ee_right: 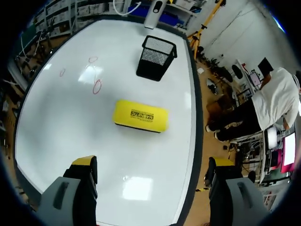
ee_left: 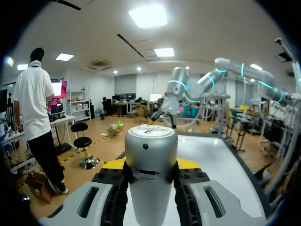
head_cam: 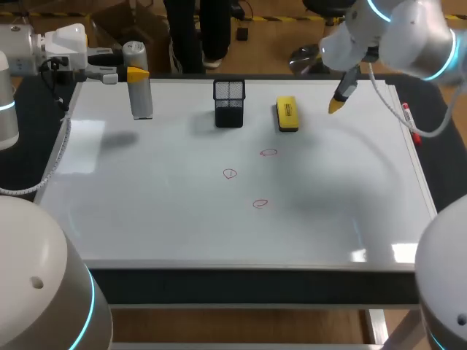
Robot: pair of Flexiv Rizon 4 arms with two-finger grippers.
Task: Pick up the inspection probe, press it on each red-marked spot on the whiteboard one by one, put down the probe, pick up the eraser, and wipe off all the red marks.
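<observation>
I'm clamping one probe [head_cam: 139, 91] in my left jaws, right jaws gaping; one eraser [head_cam: 287, 114], three red marks [head_cam: 230, 173] sitting near the mesh holder [head_cam: 229, 103].

Silver-grey probe [head_cam: 139, 95], yellow eraser [head_cam: 287, 114], black mesh cup [head_cam: 229, 102], and 3 red circles [head_cam: 230, 173] on the glossy white whiteboard [head_cam: 160, 219].

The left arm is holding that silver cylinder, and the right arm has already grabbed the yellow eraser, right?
Not quite. The left tool does hold the silver probe, but the yellow eraser lies on the whiteboard, ahead of the open, empty right tool, as the right wrist view shows.
</observation>
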